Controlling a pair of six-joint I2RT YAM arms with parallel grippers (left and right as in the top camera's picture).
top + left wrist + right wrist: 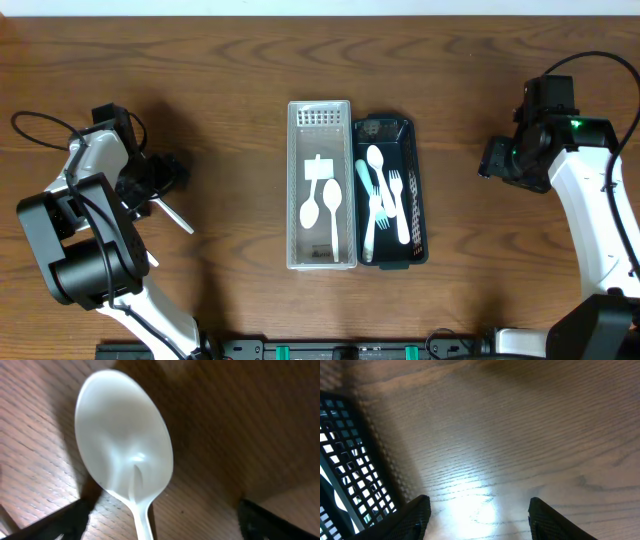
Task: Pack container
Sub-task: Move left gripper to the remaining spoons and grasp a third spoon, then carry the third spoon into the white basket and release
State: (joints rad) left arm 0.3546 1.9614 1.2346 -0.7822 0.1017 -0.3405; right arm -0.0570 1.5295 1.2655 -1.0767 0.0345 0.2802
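Observation:
A white plastic spoon (175, 216) lies on the wooden table at the far left. In the left wrist view the spoon (125, 445) fills the frame, bowl away from me, its handle running between the fingers. My left gripper (176, 173) (160, 512) is open, its fingers wide on either side of the handle and not touching it. A clear basket (320, 112) holds two white spoons. Beside it a dark basket (404, 126) holds several forks and spoons. My right gripper (488, 160) (480, 510) is open and empty over bare table, right of the dark basket (350, 460).
The two baskets stand side by side at the table's centre. Cables trail from both arms at the far left and far right. The arm bases sit at the front edge.

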